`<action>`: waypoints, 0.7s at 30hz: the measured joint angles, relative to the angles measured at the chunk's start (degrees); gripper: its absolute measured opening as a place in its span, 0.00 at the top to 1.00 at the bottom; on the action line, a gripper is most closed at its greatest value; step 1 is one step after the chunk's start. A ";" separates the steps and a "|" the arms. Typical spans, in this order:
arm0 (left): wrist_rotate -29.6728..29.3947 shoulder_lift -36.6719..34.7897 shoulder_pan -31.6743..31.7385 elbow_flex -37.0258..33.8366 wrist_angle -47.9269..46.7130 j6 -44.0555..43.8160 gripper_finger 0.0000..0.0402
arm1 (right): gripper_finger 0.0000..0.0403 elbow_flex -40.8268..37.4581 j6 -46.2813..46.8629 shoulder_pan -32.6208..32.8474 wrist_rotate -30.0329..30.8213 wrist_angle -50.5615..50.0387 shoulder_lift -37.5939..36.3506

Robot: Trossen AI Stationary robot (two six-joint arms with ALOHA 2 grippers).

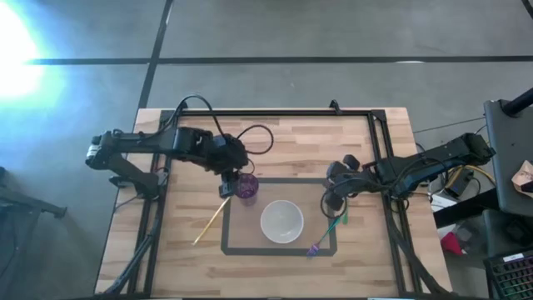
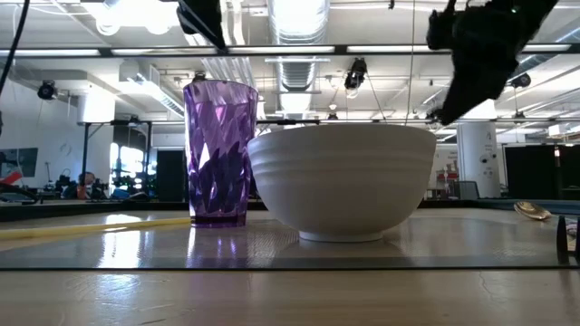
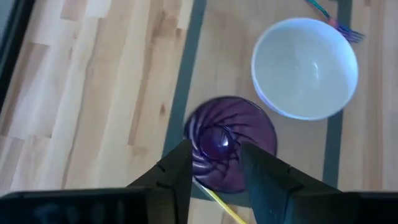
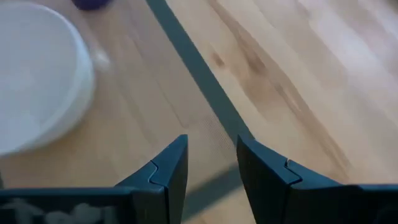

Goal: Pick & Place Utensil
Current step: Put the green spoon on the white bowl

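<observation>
Pale wood planks make up the counter, with a dark tape rectangle marked near its middle; seen level, a bright workshop of ceiling ducts and lamps lies beyond. At the rectangle's centre sits a white bowl; a purple cup stands upright at about ten o'clock from it, near but apart. Three utensils lie flat: a yellow stick slanting across the tape at nine o'clock from the bowl, its upper end just beside the cup, a fork with a green handle and purple head at four o'clock from the bowl, over the rectangle's corner, and a green-handled spoon just right of the fork's handle.

The left gripper hangs directly above the cup, jaws moderately apart and holding nothing; the stick's end shows just under them. The right gripper hovers over bare wood and tape at two o'clock from the bowl, above the fork's handle end, jaws likewise parted and empty.

Which utensil is meant I cannot tell; none is yet gripped. The stick and fork look light, thin and rigid, probably plastic, so smooth and apt to skid or pivot on the wood; lying flat, each leaves little to get under. I judge the best hold to be across the narrow handle near mid-length, jaws square to it; an end grip would let it swing.
</observation>
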 joint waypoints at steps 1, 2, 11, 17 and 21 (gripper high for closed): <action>0.00 -0.17 -0.53 -0.30 0.00 0.00 0.69 | 0.67 0.00 1.92 0.00 -0.06 -1.67 0.00; -0.01 -0.43 -1.08 -0.61 0.02 -0.02 0.69 | 0.66 0.00 3.82 0.00 -0.12 -3.25 0.00; -0.70 -1.99 -6.22 -0.93 -0.11 -1.98 0.69 | 0.63 0.02 18.87 0.00 -3.79 -11.07 -0.02; -3.26 -2.04 -10.23 -2.03 -0.24 -3.32 0.69 | 0.63 -0.49 24.77 0.01 -9.71 -13.17 -0.02; -6.44 -2.27 -12.88 -4.96 -0.03 -6.14 0.69 | 0.64 -1.44 27.25 0.02 -11.13 -13.16 -0.02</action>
